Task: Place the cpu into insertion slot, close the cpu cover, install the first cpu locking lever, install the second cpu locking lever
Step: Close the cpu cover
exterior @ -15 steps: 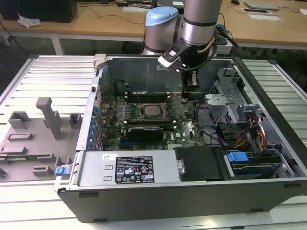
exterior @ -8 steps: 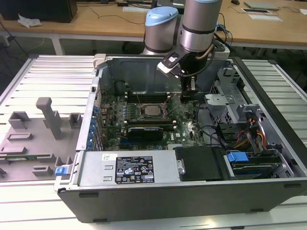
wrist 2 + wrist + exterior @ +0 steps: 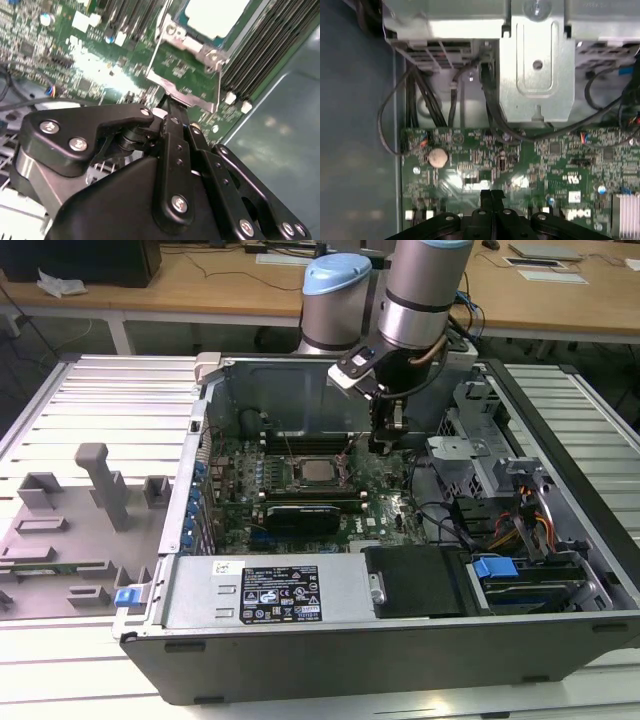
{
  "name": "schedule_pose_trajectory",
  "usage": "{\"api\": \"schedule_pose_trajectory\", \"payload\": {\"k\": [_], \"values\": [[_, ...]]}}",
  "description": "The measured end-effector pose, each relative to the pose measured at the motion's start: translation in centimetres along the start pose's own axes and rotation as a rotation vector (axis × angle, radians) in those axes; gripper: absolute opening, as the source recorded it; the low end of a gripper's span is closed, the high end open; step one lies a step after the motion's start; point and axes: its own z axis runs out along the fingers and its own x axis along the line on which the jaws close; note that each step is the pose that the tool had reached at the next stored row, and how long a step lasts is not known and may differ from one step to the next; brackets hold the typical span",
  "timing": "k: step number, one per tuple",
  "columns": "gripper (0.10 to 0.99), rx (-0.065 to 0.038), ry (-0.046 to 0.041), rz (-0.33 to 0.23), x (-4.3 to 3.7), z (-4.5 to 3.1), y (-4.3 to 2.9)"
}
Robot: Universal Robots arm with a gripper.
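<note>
Jaws clenched on nothing; gripper [image 3: 170, 104] tip just beside cpu cover [image 3: 186, 44], which is swung up off the cpu [image 3: 216, 17]. Judged: push the open cpu cover slowly, tip square on its edge.

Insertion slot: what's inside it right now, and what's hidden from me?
The cpu sits in the insertion slot, silver top up, with the cpu cover swung up off it. Whatever lies under the chip is covered by it, so its seating cannot be checked.

Slatted aluminium worktable [image 3: 90, 400] in foreground; light wooden desks [image 3: 200, 285] behind; even indoor light.
</note>
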Motion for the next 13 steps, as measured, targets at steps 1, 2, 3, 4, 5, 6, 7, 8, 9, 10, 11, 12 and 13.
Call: {"api": "schedule_pose_trajectory", "payload": {"k": [1,2,3,4,5,6,7,8,9,10,11,12,13], "values": [[0.106,0.02,-0.0002,0.0,0.0,0.01,0.03],[0.106,0.021,-0.0002,0.0,0.0,0.0,0.02],[0.106,0.021,-0.0001,0.0,0.0,0.01,0.03],[0.106,0.02,0.0,0.0,0.0,0.01,-0.01],[0.106,0.02,0.0002,0.0,0.01,0.03,-0.22],[0.106,0.019,0.0,0.0,0.01,0.04,-0.44],[0.106,0.017,0.0,0.0,0.01,0.05,-0.74],[0.106,0.015,-0.0001,0.0,0.01,0.07,-1.12],[0.106,0.013,-0.0001,0.0,0.0,0.09,-1.5],[0.106,0.013,0.0,0.0,0.01,0.1,-1.65],[0.106,0.012,0.0,0.0,0.01,0.12,-1.88],[0.106,0.011,0.0002,0.0,0.0,0.14,-2.22],[0.106,0.011,0.0001,0.0,0.0,0.16,-2.47]]}}
